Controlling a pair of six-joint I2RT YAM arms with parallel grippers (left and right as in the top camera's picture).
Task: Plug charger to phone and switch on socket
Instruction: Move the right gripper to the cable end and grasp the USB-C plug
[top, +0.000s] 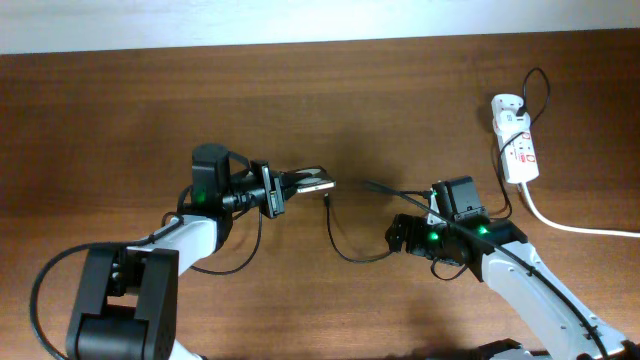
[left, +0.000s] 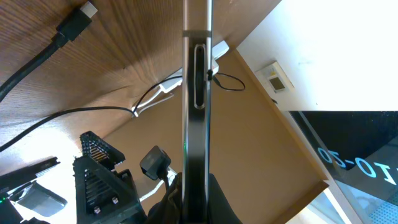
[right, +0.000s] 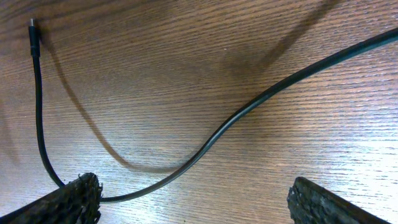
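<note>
My left gripper (top: 285, 187) is shut on the phone (top: 312, 183) and holds it on edge above the table. In the left wrist view the phone (left: 196, 93) stands edge-on between the jaws (left: 196, 196), its port slot facing the camera. The charger cable (top: 340, 247) loops on the table, its plug tip (top: 329, 193) left of the phone in the left wrist view (left: 87, 11). My right gripper (top: 397, 236) is open; in its wrist view the fingers (right: 199, 205) straddle the cable (right: 205, 146), and the plug tip (right: 31, 26) lies far left. The white socket strip (top: 515, 140) lies at the far right.
A thick white cord (top: 570, 226) runs from the strip off the right edge. My right arm (left: 99, 183) shows in the left wrist view. A white wall borders the table's far edge (top: 300, 45).
</note>
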